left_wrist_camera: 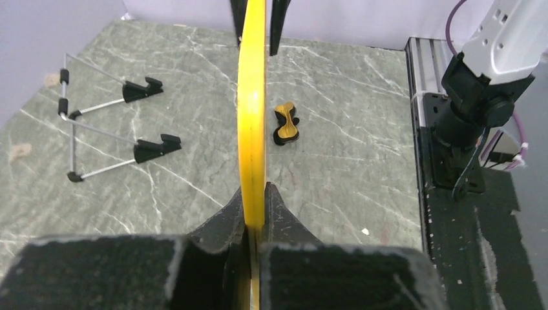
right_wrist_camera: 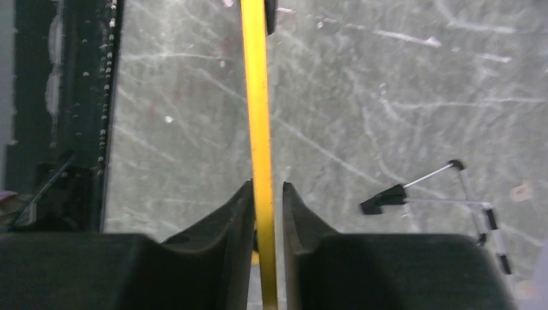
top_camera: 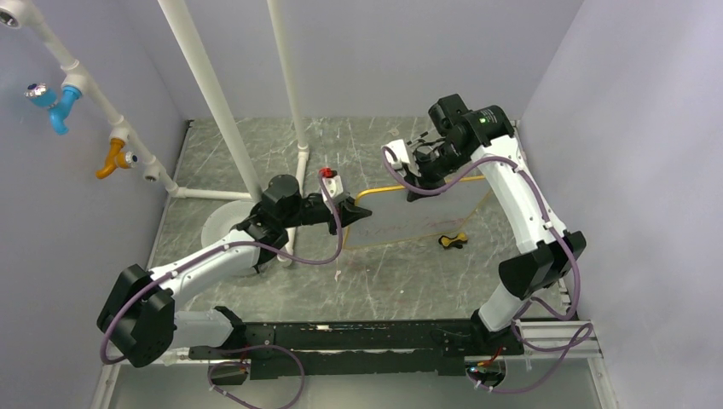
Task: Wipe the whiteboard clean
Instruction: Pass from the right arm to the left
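Grey marbled desk (top_camera: 401, 281), lavender walls. One whiteboard (top_camera: 426, 220), yellow-framed, sits over desk centre, gripped at one edge: left jaws are clamped on its left edge, right jaws are opening around its far edge. One yellow-black clip (top_camera: 452, 240) lies near it. One wire stand (left_wrist_camera: 97, 129) is further off. One white disc (top_camera: 217, 228) is partly hidden by left arm (top_camera: 213, 256). Both arms reach inward, and right arm (top_camera: 529, 196) arches high.

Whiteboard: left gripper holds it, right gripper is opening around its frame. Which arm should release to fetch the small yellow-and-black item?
Right, probably. The left gripper is shut on the whiteboard frame and the right gripper is opening around it; the yellow-and-black item lies on the table nearer the right gripper, on that arm's side.
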Available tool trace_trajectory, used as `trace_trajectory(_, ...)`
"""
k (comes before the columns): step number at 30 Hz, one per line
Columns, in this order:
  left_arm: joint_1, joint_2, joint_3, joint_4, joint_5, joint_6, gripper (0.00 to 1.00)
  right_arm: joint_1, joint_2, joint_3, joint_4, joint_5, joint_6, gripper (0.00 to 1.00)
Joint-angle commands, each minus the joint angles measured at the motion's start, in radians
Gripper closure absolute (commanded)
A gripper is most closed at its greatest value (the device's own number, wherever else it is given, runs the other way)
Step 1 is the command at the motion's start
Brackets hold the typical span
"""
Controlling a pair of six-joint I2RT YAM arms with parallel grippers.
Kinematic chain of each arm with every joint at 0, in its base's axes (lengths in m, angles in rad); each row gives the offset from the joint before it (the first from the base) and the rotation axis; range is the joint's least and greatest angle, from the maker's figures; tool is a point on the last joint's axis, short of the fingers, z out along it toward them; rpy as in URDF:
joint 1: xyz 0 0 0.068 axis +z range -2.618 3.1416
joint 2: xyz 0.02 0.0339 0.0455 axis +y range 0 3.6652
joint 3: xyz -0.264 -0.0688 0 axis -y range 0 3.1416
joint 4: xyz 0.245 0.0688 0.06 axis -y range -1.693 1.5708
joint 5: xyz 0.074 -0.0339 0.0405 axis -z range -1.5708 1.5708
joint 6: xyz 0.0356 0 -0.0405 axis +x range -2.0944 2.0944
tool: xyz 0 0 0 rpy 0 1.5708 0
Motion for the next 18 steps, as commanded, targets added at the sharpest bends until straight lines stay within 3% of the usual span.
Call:
trace_trajectory(1,-0.009,-0.028,0.022,-0.054,-0.079,-0.099,1.0,-0.001,0.025,0.112,0.123,-0.068,0.16,0.56)
trace_trajectory(5,-0.009,-0.096,-0.054,0.006,-0.197,-0.207,1.0,-0.082,0.027,0.29,0.223,-0.153,0.355,0.21)
trace_trajectory(10,-0.009,-0.142,-0.102,0.006,-0.276,-0.318,1.0,-0.205,-0.065,0.315,0.287,-0.286,0.437,0.04)
trace_trajectory(12,-0.009,-0.157,-0.113,0.001,-0.302,-0.342,1.0,-0.23,-0.148,0.215,0.319,-0.296,0.456,0.01)
trace_trajectory(15,-0.009,-0.188,-0.144,0.022,-0.349,-0.362,1.0,-0.266,-0.347,-0.109,0.49,-0.239,0.587,0.0)
trace_trajectory(18,-0.009,-0.215,-0.162,0.03,-0.392,-0.383,1.0,-0.295,-0.483,-0.358,0.485,-0.206,0.537,0.0)
